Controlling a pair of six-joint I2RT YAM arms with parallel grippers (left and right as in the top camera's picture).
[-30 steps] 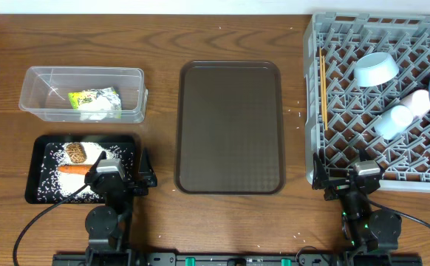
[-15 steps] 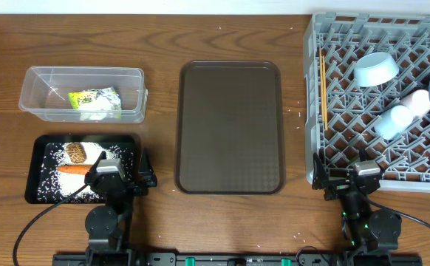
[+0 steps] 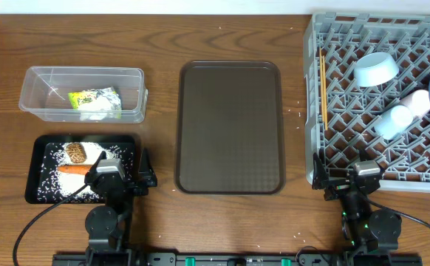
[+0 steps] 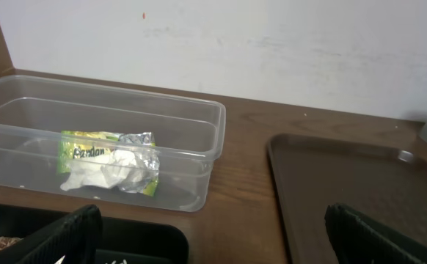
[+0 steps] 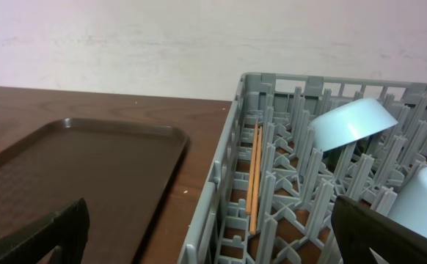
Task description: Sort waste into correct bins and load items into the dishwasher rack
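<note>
Carrot [image 3: 73, 169] lies just left of the left gripper [image 3: 120, 177], whose jaws stand wide apart and empty. Its long axis runs left to right in the black tray [image 3: 30, 193], among the rice [image 3: 56, 185]. The snack wrapper [image 3: 93, 102] sits farther off in the clear tub [image 3: 82, 70]. The right gripper [image 3: 348, 181], equally spread and empty, rests at the rack [image 3: 422, 181]'s near left corner. The chopsticks [image 3: 322, 85] run near to far just beyond it. Nothing seems left to move.

I see no change at all: my left tool [image 3: 119, 179] and right tool [image 3: 346, 179] sit as before, everything unmoved.
</note>
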